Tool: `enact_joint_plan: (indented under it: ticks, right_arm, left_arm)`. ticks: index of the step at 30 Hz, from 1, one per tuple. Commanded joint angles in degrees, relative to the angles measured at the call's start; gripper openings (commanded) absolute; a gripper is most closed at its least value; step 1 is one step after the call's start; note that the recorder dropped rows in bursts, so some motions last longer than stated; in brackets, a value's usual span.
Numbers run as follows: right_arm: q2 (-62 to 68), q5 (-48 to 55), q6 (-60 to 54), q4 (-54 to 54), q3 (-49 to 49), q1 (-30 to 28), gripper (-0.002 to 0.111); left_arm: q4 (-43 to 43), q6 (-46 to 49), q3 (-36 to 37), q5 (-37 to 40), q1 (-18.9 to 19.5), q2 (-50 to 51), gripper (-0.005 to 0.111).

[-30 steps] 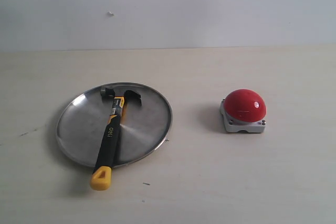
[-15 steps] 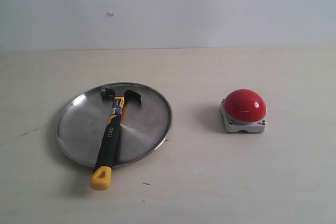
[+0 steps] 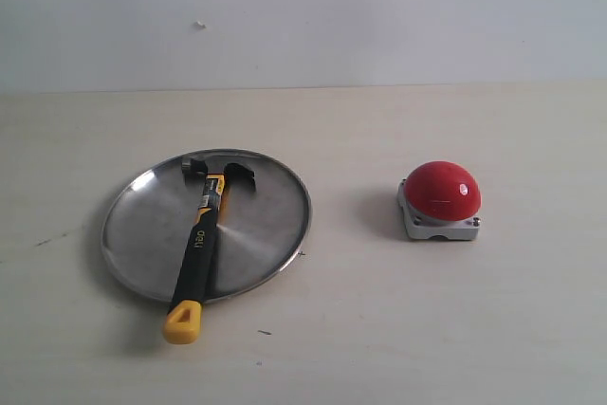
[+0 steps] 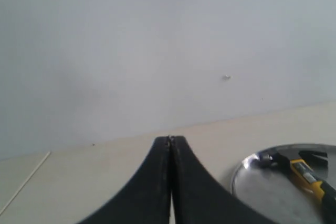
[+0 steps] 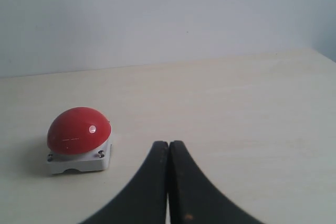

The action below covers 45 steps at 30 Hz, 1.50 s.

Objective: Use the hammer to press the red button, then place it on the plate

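Lying on the plate (image 3: 142, 225) is the black-and-yellow hammer (image 3: 199, 248); left end effector (image 4: 170, 141) and right end effector (image 5: 168, 145) closed.

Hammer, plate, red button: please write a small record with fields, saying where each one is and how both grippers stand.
hammer: lying on the plate, head near far rim, yellow handle end past near rim
red button: on the table, right of the plate, apart from it
left gripper: shut, empty
right gripper: shut, empty
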Motion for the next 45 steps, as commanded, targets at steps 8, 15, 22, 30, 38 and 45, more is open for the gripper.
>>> enact_joint_plan:
  ticks: [8,15,22,30,38,45]
  right_arm:
    - [-0.4,-0.3,0.0,0.0,0.3,-0.3,0.000]
    - [-0.4,-0.3,0.0,0.0,0.3,-0.3,0.000]
    - [-0.4,-0.3,0.0,0.0,0.3,-0.3,0.000]
    - [-0.4,-0.3,0.1,0.0,0.3,-0.3,0.000]
    - [-0.4,-0.3,0.1,0.0,0.3,-0.3,0.000]
    - [-0.4,-0.3,0.1,0.0,0.3,-0.3,0.000]
  left_arm:
    - [21.9,-36.9,0.0,12.7,0.2,-0.4,0.000]
    - [23.0,-37.4,0.0,20.4,0.2,-0.4,0.000]
    - [23.0,-37.4,0.0,20.4,0.2,-0.4,0.000]
    - [23.0,-37.4,0.0,20.4,0.2,-0.4,0.000]
    - [23.0,-37.3,0.0,20.4,0.2,-0.4,0.000]
    - [23.0,-37.3,0.0,20.4,0.2,-0.4,0.000]
